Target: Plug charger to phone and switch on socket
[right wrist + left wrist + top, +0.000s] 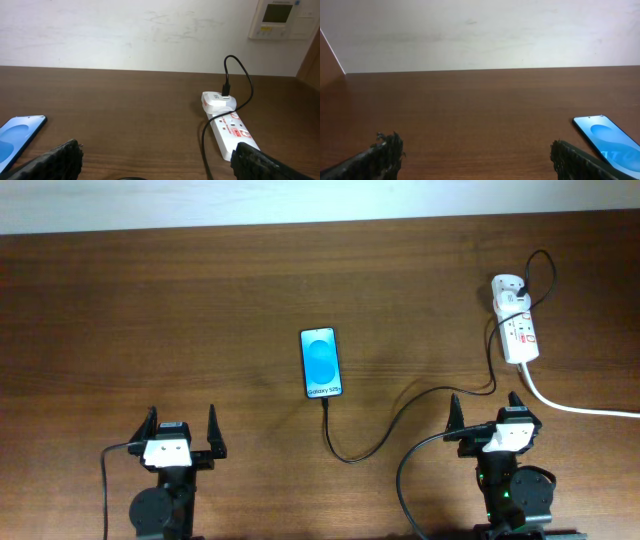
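- Centrally, the phone (321,363) is lying flat on the worktop (150,300) with its screen up. Its long axis is running 12 to 6 o'clock, and the "Galaxy S25+" lettering is sitting at the 6 o'clock end.
- The charger (345,459) is meeting the phone's 6 o'clock short edge, dipping toward 6, then sweeping toward 3 and climbing to the socket (520,335). Whether its tip is fully seated, I cannot tell.
- The socket is lying at 2 o'clock from the phone, well apart, with its long axis running roughly 12 to 6.
- A white adapter (508,288) is sitting in the socket's 12 o'clock outlet, with the charger looping out of it. A thick white cord (570,406) is leaving the 6 o'clock end toward 4.
- The switch position is showing too small to tell.
- The left end effector (182,415) is hovering at 8 o'clock from the phone, fingers spread wide and holding nothing.
- The right end effector (486,405) is hovering at 4 o'clock from the phone, likewise spread and empty, with the charger passing just beyond its fingertips.
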Controlling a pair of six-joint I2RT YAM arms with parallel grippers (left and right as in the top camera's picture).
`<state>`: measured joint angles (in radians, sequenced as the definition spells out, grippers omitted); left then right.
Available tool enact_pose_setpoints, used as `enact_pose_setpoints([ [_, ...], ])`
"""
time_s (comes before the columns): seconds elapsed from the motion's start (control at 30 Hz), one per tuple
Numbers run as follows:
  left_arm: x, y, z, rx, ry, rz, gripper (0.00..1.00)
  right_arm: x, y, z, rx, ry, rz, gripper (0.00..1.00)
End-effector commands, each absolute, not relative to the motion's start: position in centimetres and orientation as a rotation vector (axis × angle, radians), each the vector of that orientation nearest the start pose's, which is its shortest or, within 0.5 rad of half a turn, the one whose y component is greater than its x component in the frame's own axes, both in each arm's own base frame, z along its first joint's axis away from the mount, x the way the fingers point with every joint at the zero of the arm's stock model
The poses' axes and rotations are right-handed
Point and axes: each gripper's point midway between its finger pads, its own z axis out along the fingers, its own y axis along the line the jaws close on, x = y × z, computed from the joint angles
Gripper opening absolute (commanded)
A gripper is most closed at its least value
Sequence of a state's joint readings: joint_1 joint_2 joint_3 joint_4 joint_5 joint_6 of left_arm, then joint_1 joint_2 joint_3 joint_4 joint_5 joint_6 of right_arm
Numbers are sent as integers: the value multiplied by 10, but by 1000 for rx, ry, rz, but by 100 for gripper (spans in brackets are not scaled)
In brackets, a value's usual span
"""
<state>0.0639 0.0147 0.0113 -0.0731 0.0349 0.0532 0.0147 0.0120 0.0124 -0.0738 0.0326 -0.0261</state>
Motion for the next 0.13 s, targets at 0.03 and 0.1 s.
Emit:
enact_pose_setpoints([
  [0.03, 246, 7, 157, 44, 1646, 58, 99, 246, -1, 156, -3, 1649, -29, 98],
  [0.1, 246, 7, 157, 44, 1646, 58, 99, 246, -1, 156, -3, 1649, -29, 98],
])
